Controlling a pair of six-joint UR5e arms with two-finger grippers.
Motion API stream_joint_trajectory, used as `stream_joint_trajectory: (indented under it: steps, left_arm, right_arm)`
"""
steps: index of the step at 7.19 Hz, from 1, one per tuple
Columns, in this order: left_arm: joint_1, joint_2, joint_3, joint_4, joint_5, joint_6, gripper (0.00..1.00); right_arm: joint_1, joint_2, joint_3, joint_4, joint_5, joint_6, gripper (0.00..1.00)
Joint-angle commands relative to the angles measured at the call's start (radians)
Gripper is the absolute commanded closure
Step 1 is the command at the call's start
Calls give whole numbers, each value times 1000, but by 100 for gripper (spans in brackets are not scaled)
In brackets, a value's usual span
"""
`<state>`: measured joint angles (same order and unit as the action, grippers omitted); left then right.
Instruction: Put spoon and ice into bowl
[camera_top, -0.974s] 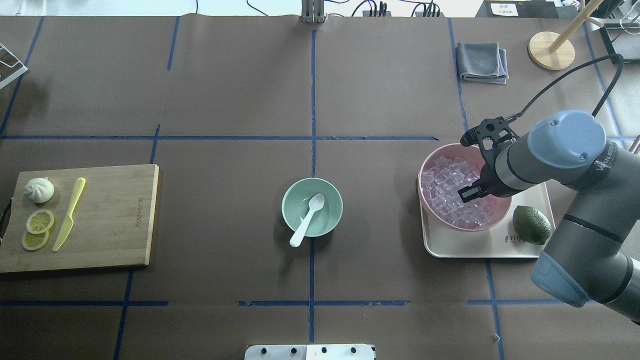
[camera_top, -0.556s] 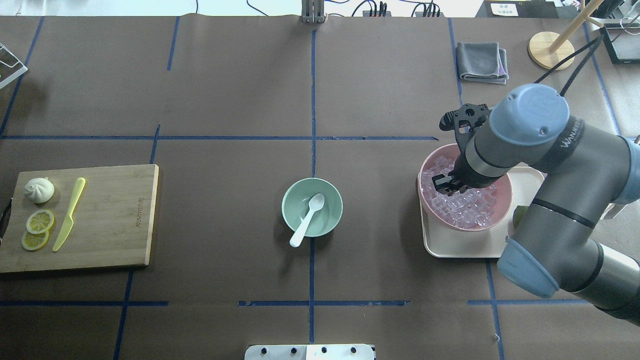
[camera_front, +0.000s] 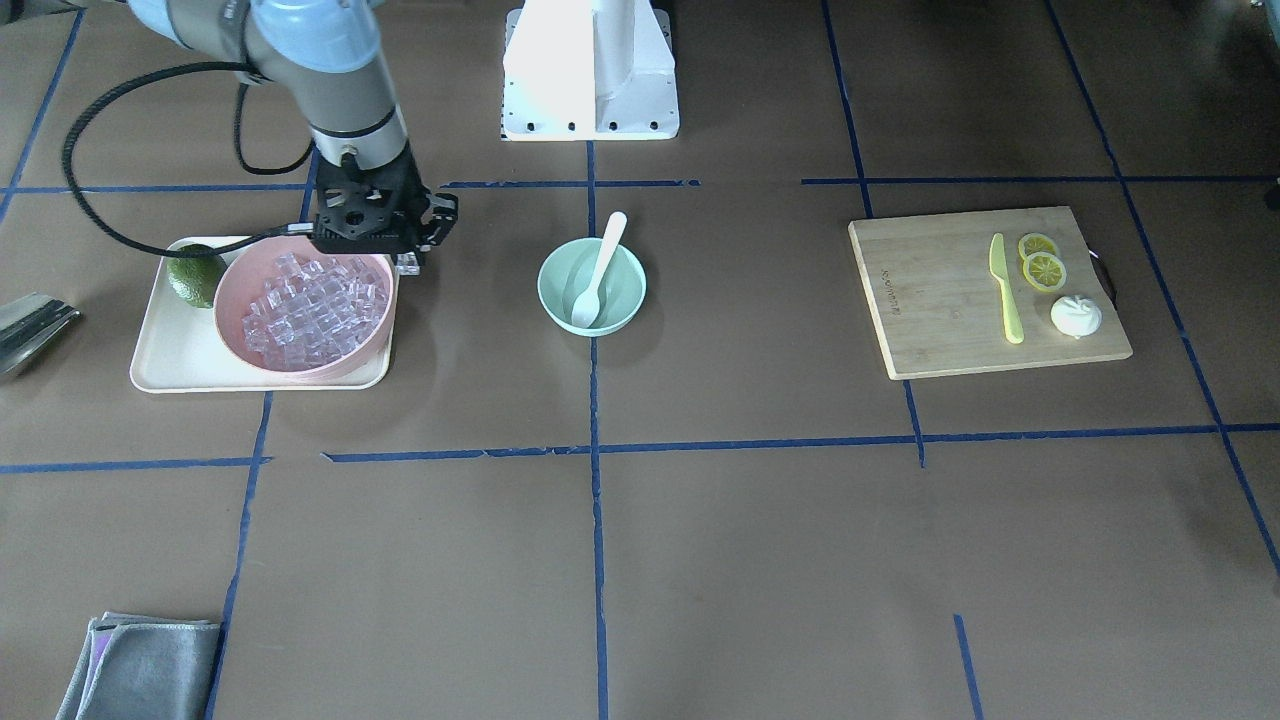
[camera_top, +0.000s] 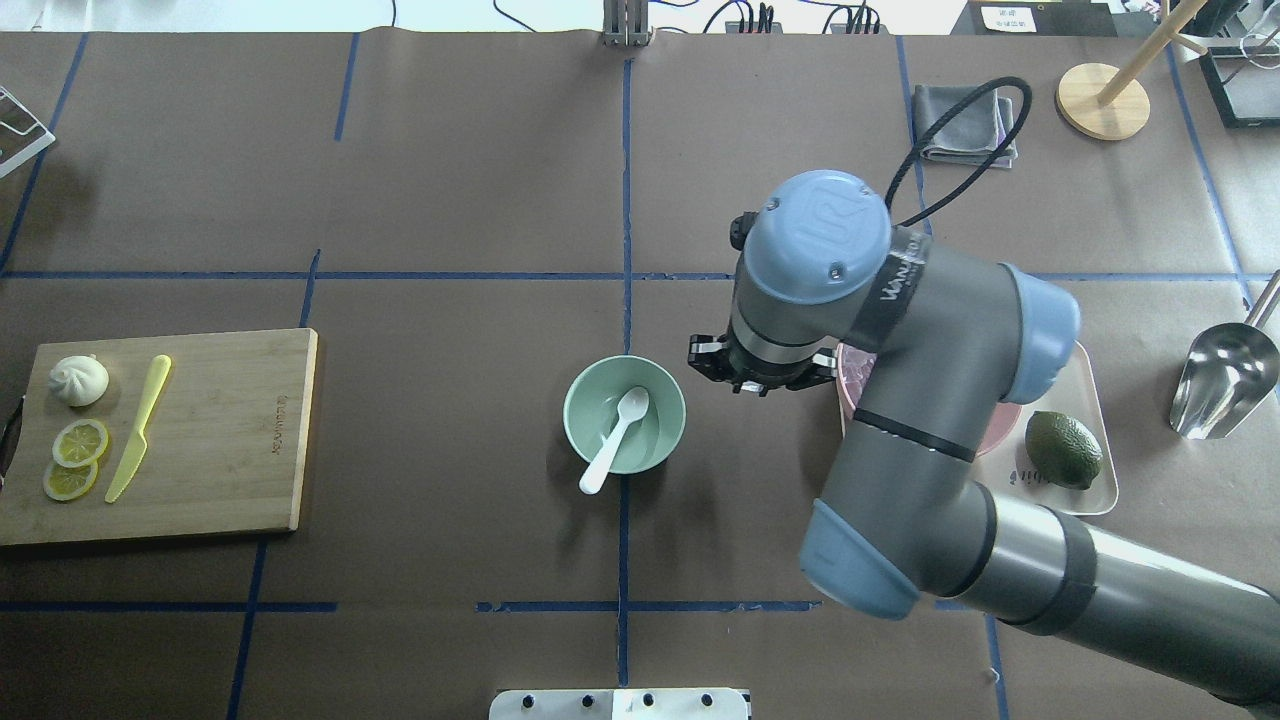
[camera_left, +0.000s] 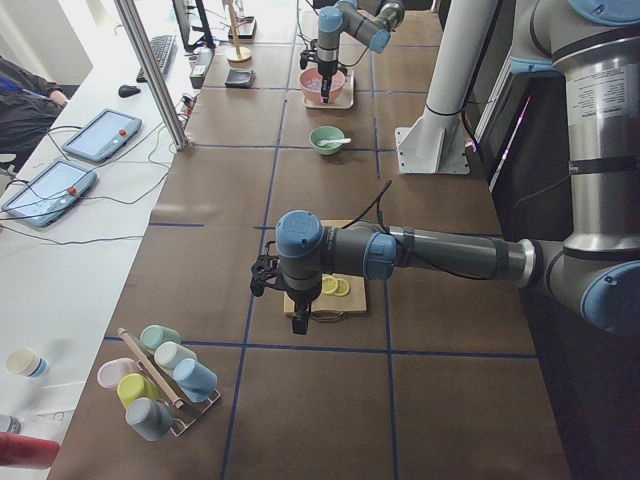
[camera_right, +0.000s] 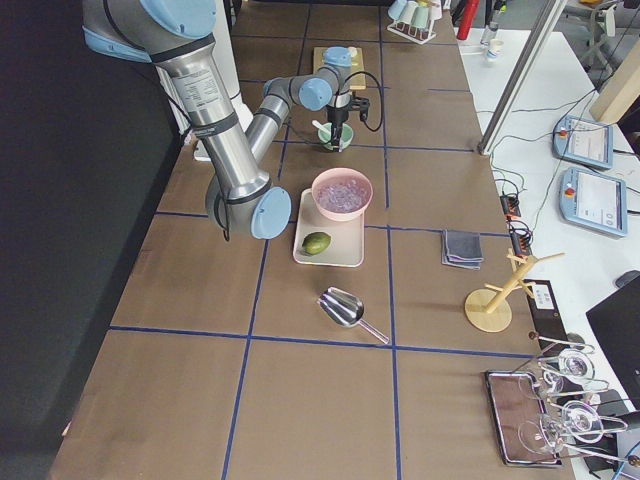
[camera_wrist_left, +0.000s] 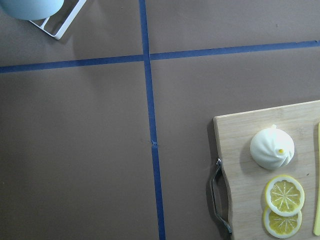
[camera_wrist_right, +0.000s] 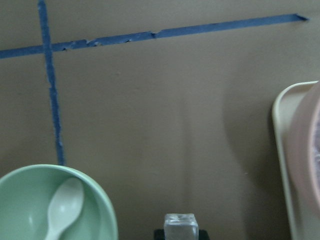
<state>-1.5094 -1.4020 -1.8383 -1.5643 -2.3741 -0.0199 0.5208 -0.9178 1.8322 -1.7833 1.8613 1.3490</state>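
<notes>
The mint-green bowl (camera_top: 577, 398) stands at the table's middle, with the white spoon (camera_top: 617, 422) resting in it, scoop inside and handle over the near rim. My right gripper (camera_front: 408, 262) is shut on one clear ice cube (camera_wrist_right: 181, 223) and holds it above the table between the mint bowl (camera_wrist_right: 102, 202) and the pink bowl (camera_front: 228, 300), which is full of ice (camera_front: 300, 305). In the overhead view its fingers are visible below the wrist. My left gripper (camera_left: 297, 322) hangs over the cutting board and shows only in the exterior left view, so I cannot tell its state.
The pink bowl sits on a cream tray (camera_front: 165, 362) with a lime (camera_front: 193, 280). A metal scoop (camera_top: 1225, 380) lies right of the tray. The cutting board (camera_front: 930, 300) holds a yellow knife (camera_front: 1005, 290), lemon slices and a bun. A grey cloth (camera_top: 965, 125) lies at the back right.
My right gripper has come up out of the pink bowl with an ice cube and moved left toward the mint bowl. The arm now covers most of the pink bowl.
</notes>
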Motion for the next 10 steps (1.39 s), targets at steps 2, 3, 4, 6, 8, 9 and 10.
stream_joint_trajectory:
  steps: [2,3,4,6,8,9,10]
  left_arm:
    - [0,0,8,0,-19,0,0]
    - [0,-2,11,0,-19,0,0]
    - [2,-3,16,-2,-19,0,0]
    - [2,-3,17,-2,-19,0,0]
    - [2,-5,19,0,-19,0,0]
    - [2,-5,17,0,-19,0,0]
    - [2,-5,17,0,-19,0,0]
  right_arm:
    - [-105,153,-242,136,-108,195,100]
    - [-122,157,-249,136,-116,205,100]
    - [-125,158,-252,137,-120,226,100]
    - [-125,158,-252,139,-123,274,50]
    - [-125,160,-254,171,-123,277,2]
    - [-125,162,-252,173,-123,277,2]
    - [-124,160,-252,173,-123,274,2]
